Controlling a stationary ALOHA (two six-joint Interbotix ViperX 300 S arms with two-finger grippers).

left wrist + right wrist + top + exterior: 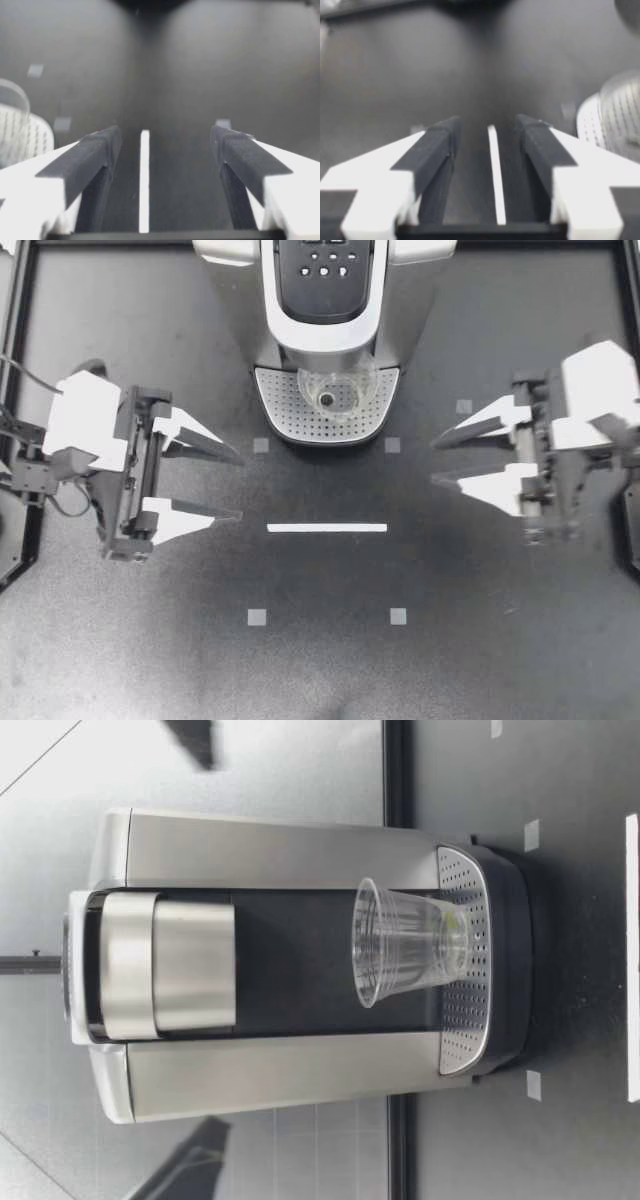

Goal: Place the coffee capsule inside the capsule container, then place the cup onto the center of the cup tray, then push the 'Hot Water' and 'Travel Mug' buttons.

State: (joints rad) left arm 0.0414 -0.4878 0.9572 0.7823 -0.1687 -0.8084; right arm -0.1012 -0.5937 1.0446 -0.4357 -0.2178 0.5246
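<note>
Left claw (240,486) and right claw (435,462) wide open, empty, cup (337,390) on tray (285,405), apart from both

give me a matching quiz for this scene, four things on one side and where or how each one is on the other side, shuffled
Things:
1. clear cup
2. left tool
3. white strip
4. cup tray

Places or states:
a. lying flat on the table in front of the coffee machine
b. open, holding nothing
c. standing upright on the cup tray
d. perforated, at the foot of the coffee machine

Pairs: 1-c, 2-b, 3-a, 4-d
</note>
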